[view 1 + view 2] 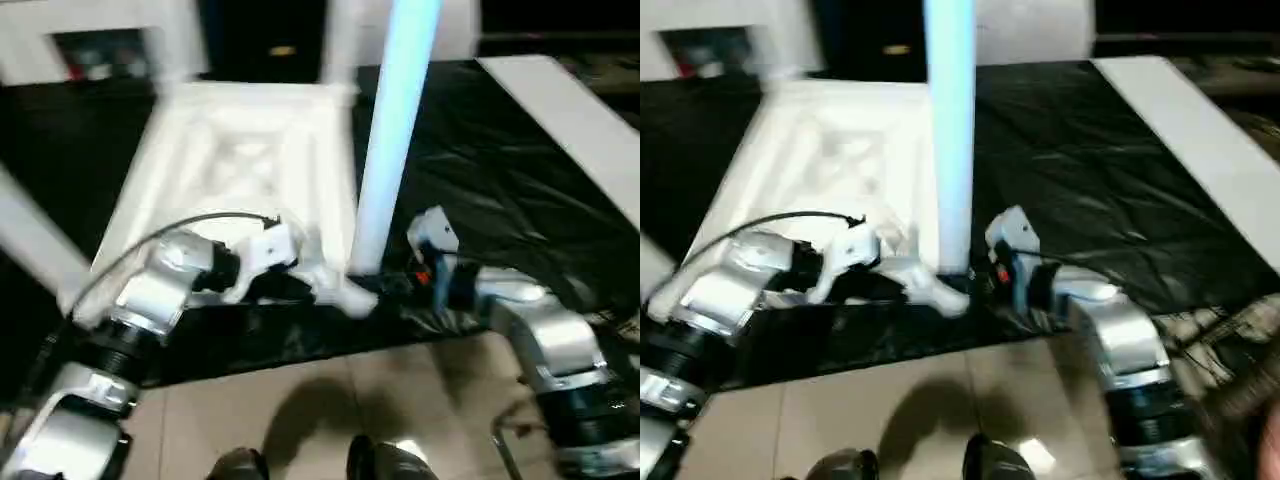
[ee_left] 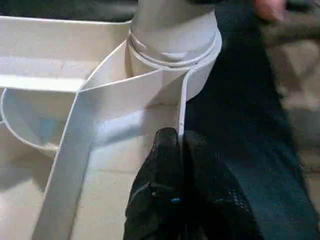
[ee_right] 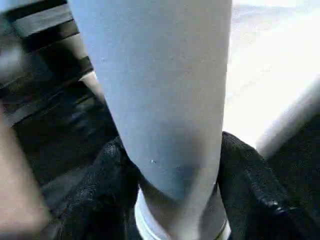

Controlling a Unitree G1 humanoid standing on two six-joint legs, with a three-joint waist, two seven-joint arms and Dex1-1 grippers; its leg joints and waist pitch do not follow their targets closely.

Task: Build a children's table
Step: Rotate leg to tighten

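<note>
A white tabletop (image 1: 240, 170) is lying upside down on a black sheet (image 1: 480, 180), its ribbed underside facing up. A white leg (image 1: 395, 130) is standing upright in the round socket (image 2: 172, 55) at the tabletop's near right corner. The right gripper (image 3: 172, 200) is clamping the leg just above the socket, one black finger (image 3: 95, 190) on each side of the tube. The left gripper (image 2: 172, 150) is reaching to the same corner from the other side, its fingers (image 2: 160, 185) closing together on the thin rim of the tabletop just beside the socket. More white legs are rising at the far corners, one (image 1: 340, 40) at the far right and another (image 1: 180, 40) at the far left, and a fourth (image 1: 35, 240) is slanting out at the near left. A flat white board (image 1: 570, 120) is lying on the sheet well to the right of the tabletop. Pale floor tiles (image 1: 330, 400) are showing nearest the robot.
</note>
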